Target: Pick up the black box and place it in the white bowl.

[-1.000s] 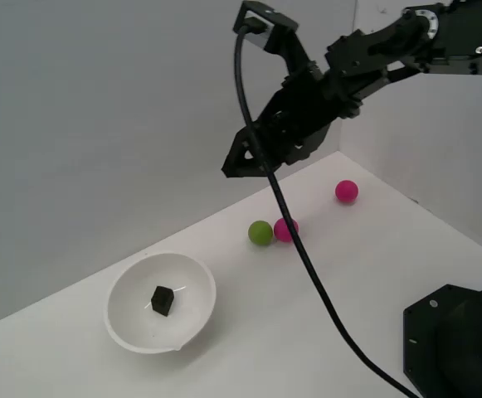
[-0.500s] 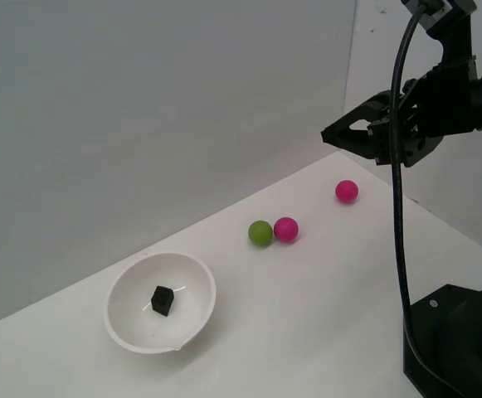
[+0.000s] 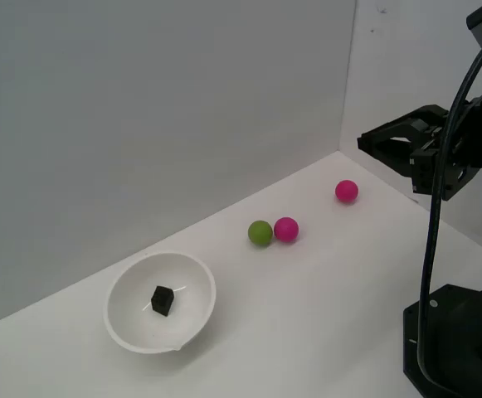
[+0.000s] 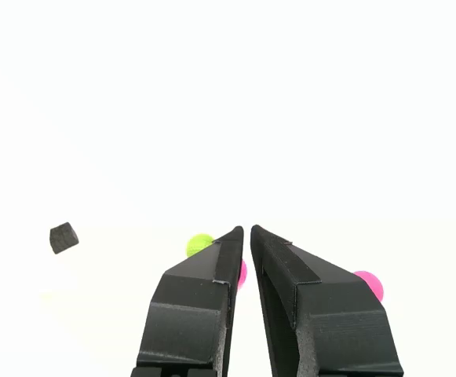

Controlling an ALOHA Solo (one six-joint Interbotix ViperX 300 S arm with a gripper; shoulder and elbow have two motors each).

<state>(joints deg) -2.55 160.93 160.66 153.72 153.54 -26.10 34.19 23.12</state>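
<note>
Worktop (image 3: 323, 315) open in front, walls behind. Black box (image 3: 162, 300) sits inside white bowl (image 3: 124, 327) near front edge. Green ball (image 3: 260, 233) touches pink ball (image 3: 286, 229); second pink ball (image 3: 347, 191) farther back. Tool (image 4: 247, 232) clenched, empty, raised at exterior view's right.

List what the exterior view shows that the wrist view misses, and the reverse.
Only the exterior view shows the white bowl clearly, the grey wall, the arm's cable and the black base. Only the wrist view shows the gripper fingertips nearly touching, with nothing between them. Both show the black box, the green ball and two pink balls.
</note>
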